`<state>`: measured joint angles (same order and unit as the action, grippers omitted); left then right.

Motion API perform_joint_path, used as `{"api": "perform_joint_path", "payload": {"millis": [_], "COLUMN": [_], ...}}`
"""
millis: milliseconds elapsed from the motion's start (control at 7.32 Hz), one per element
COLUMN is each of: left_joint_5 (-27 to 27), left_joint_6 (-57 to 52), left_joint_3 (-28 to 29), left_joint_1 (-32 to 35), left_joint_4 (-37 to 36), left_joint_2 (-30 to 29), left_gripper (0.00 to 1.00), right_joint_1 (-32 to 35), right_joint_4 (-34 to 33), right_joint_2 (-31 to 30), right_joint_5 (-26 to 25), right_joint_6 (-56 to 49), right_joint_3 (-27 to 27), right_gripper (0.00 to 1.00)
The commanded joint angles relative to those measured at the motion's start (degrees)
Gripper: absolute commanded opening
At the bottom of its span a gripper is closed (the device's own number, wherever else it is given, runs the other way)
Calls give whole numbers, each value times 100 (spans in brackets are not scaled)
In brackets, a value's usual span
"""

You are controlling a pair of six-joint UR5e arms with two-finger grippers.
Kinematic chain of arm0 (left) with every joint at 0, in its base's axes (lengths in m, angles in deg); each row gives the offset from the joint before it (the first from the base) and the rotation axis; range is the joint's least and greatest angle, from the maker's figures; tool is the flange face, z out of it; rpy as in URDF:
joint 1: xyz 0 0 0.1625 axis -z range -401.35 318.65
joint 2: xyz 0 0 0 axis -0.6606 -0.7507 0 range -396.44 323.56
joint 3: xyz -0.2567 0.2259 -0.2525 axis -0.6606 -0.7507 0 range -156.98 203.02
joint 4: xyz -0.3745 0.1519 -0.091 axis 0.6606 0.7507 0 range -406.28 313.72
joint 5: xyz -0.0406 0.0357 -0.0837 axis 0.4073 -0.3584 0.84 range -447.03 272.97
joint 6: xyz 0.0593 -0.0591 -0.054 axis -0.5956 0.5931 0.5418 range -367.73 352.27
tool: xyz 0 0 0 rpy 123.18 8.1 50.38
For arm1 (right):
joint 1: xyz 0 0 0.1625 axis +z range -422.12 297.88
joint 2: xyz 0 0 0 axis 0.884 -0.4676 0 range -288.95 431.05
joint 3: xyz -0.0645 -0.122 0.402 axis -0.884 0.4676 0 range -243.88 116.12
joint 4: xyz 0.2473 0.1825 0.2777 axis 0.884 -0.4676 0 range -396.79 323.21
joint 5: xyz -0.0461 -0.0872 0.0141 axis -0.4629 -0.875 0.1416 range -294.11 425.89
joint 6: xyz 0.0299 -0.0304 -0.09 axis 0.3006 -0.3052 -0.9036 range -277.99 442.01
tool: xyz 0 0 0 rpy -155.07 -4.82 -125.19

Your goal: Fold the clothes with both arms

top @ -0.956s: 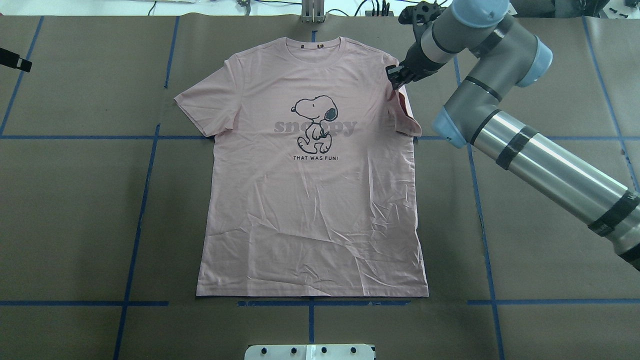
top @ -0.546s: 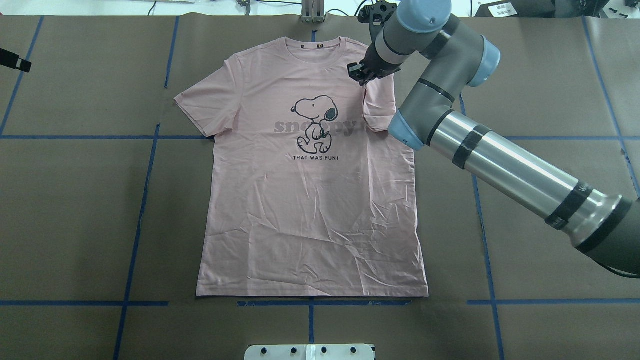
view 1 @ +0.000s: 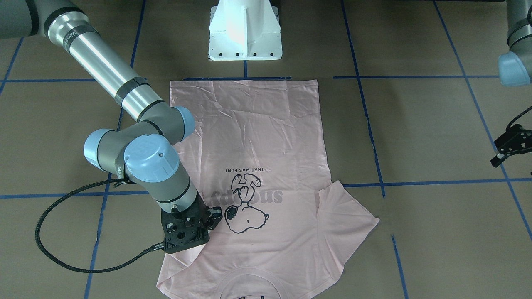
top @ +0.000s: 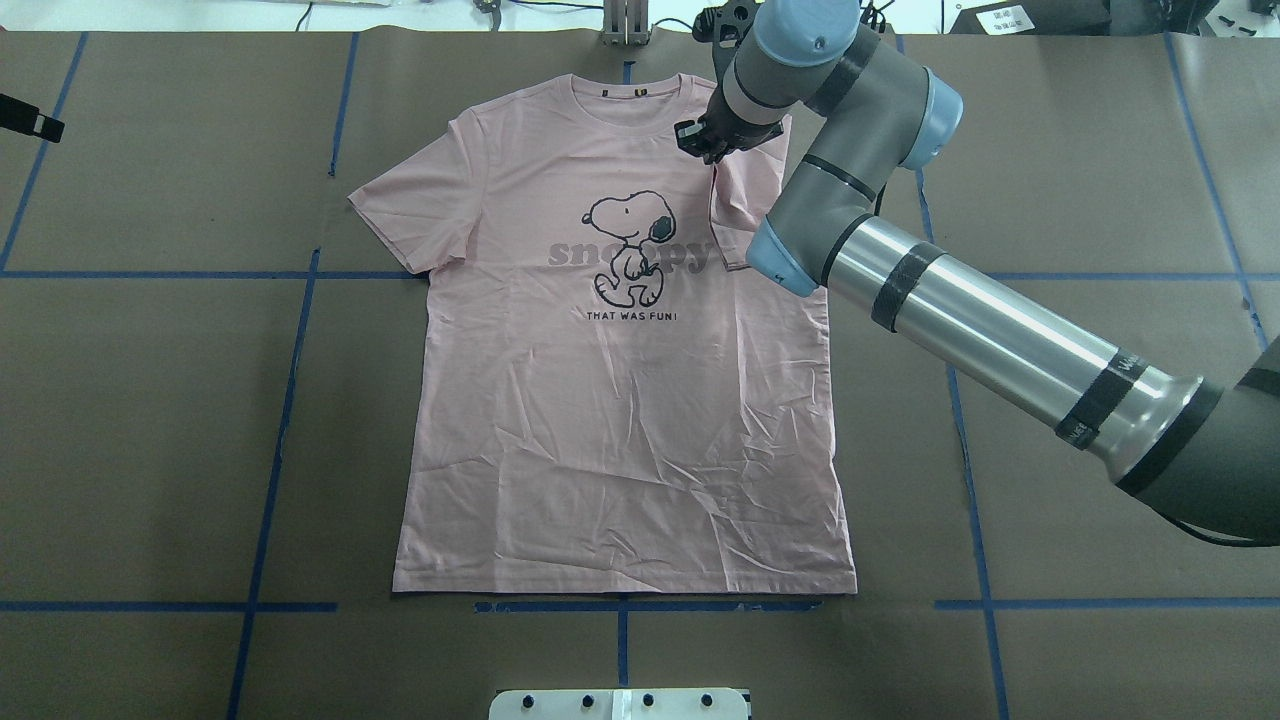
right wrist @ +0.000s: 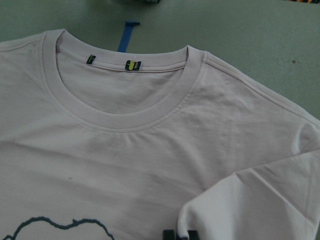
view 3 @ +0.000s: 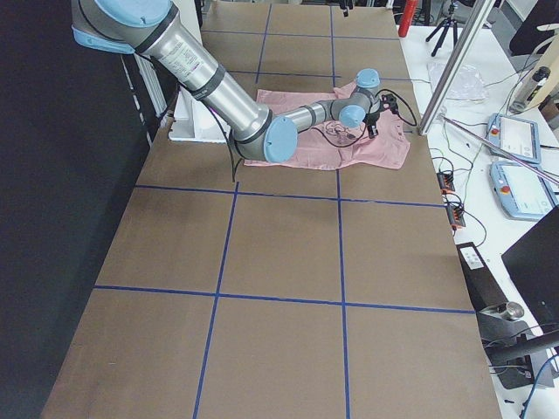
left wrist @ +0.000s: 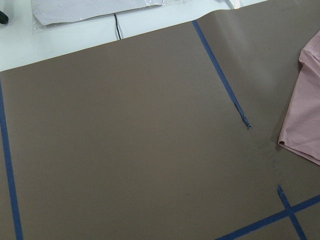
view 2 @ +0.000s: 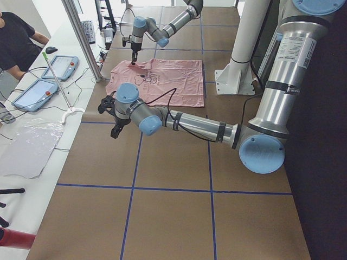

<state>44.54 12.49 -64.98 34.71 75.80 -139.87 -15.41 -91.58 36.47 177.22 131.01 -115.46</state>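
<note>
Right pincer is closed on the hem corner of the right-hand sleeve of the T-shirt, low over the chest and just right of the collar. Sleeve is doubled inward over the body; its lower edge reaches the end of the grey lettering beside the dog print. Shirt lies flat, face up, mid-worktop, collar far, bottom hem near. Left pincer hangs well off on the robot's left over bare paper, holding nothing; it is open. Risks, as judged:
1. Only one corner is pinched, so the fold line could land skew.
2. Nothing pins the shirt, so any further pull leftward could drag the shoulder and bunch the chest.
3. Letting go too high could let the sleeve flop back.
</note>
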Motion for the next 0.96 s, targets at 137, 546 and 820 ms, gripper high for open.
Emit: {"api": "perform_joint_path", "payload": {"millis": [137,546,820], "left_joint_5": [-9,-1032,-2505], "left_joint_6": [339,2294,3587], "left_joint_3": [125,240,650], "left_joint_1": [-47,-1238,-2239], "left_joint_4": [9,26,0], "left_joint_2": [-220,-853,-1405], "left_gripper": [100,100,100], "right_joint_1": [-22,74,467], "right_joint_4": [-14,-1843,-3085], "right_joint_2": [-22,-714,-1363], "right_joint_5": [2,546,1098], "right_joint_6": [257,400,382], "right_joint_3": [-140,-1937,-3324], "right_gripper": [100,100,100]}}
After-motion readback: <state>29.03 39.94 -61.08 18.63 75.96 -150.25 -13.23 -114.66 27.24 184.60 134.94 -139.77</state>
